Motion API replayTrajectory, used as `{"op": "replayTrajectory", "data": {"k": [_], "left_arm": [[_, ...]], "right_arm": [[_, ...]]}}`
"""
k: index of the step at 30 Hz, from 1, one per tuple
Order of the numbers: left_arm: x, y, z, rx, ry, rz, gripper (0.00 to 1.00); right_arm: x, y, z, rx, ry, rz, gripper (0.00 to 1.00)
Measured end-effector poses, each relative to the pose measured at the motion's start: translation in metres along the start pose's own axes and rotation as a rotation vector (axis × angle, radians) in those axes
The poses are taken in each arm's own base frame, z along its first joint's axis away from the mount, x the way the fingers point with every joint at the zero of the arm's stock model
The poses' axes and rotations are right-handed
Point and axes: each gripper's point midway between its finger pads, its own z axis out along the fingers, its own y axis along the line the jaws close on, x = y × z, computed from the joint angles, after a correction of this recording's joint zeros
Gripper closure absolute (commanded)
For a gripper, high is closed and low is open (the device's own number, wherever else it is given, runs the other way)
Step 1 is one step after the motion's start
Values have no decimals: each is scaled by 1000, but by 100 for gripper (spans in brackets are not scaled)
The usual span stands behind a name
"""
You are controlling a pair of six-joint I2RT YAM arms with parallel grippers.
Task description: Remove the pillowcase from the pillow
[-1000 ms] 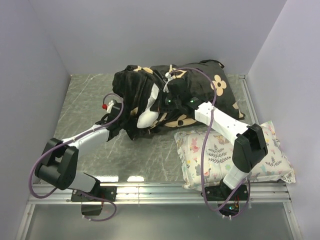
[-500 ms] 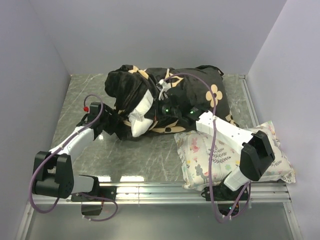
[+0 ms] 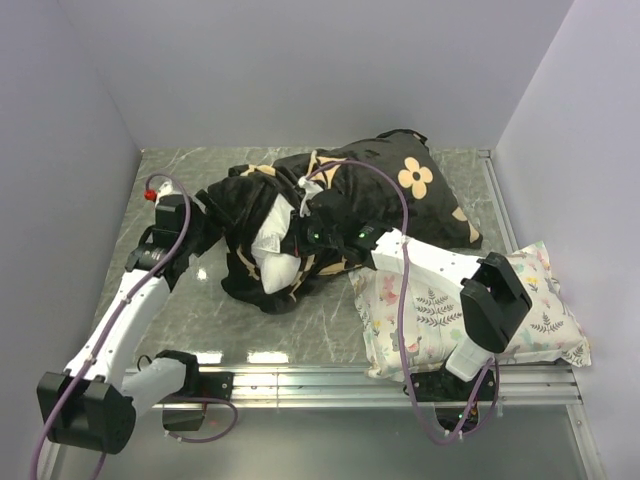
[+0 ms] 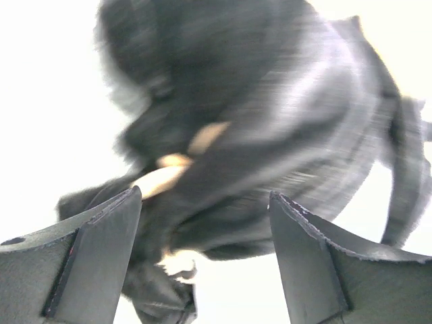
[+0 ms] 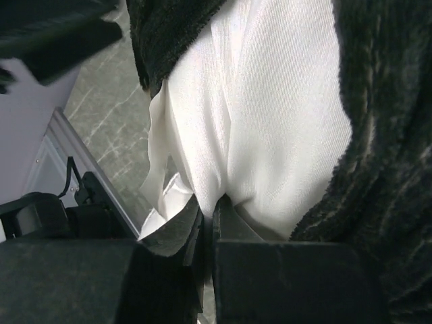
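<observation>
Near right, a floral cushion [image 3: 450,310] lies aside. Your right end effector [image 5: 209,216] is clamped on the exposed white corner of the pillow [image 5: 270,121], presumably to anchor it. Your left end effector [image 4: 206,202] gapes wide just beside the bunched black pillowcase [image 3: 440,210], mid-tabletop, gripping nothing. Grey marbled tabletop [image 3: 200,165]; plain pale walls [image 3: 300,70] beyond.

Left wide open, right clamped tight!

The left arm [image 3: 130,310] folds back low at its elbow, forearm reaching forward, and the left gripper [image 4: 206,196] shows both fingers [image 4: 94,236] spread well apart. The right arm [image 3: 440,265] bends at the elbow and stretches leftward; the right gripper [image 5: 208,206] has its jaws pressed together, a fold of the white pillow [image 5: 270,121] pinched between them.
</observation>
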Motion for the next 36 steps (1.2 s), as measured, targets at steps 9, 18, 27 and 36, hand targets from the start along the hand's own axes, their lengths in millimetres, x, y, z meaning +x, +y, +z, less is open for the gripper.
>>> {"op": "replayTrajectory", "data": {"k": [9,18,27,36], "left_arm": [[21,-53,-6,87,50,184,10],[17,-27,41,-134,54,237,73],[-54,22,53,-291,-81,89,99],[-38,64,93,-365,58,-34,99]], "right_arm": [[4,-1,5,19,4,0,100],[2,-4,4,53,0,-5,100],[-21,7,-42,2,-84,-12,100],[-20,-3,-98,-69,-135,31,100]]}}
